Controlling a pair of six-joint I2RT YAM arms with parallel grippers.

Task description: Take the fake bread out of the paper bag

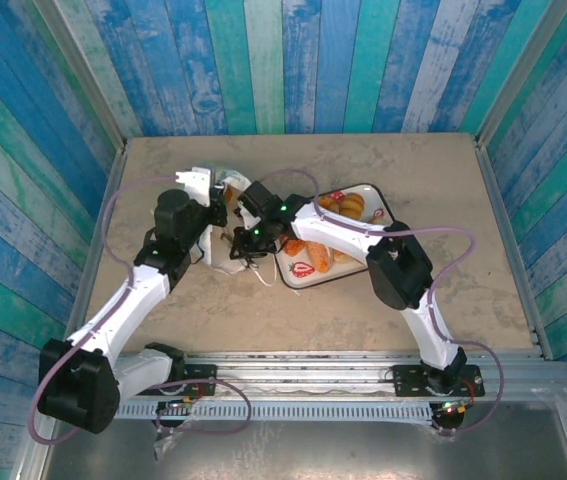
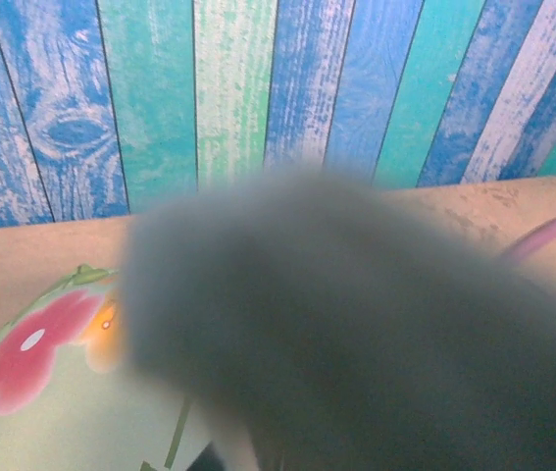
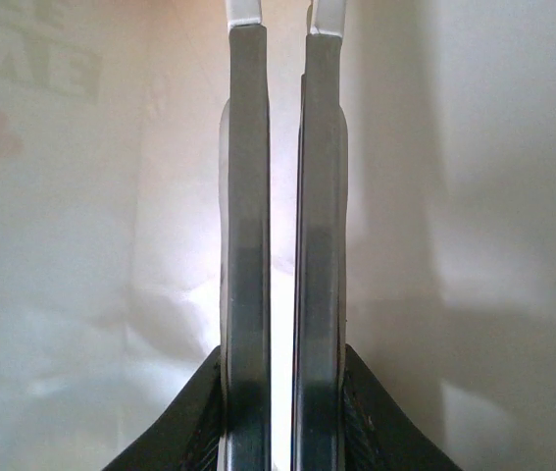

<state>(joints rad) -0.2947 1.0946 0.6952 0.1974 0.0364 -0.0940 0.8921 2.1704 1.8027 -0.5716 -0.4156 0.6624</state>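
The white paper bag lies crumpled left of centre, with both grippers at it. My left gripper is shut, pinching the bag's upper edge. My right gripper reaches into the bag's mouth from the right. In the right wrist view its fingers stand slightly apart, with white paper showing between them and the bag's white wall all round. Several pieces of fake bread lie on the strawberry-print tray. A blurred dark mass covers the left wrist view.
The tray sits just right of the bag, under my right forearm. The bag's flower-printed side shows at lower left in the left wrist view. Blue striped walls enclose the tan table. Bare table lies at the back and right.
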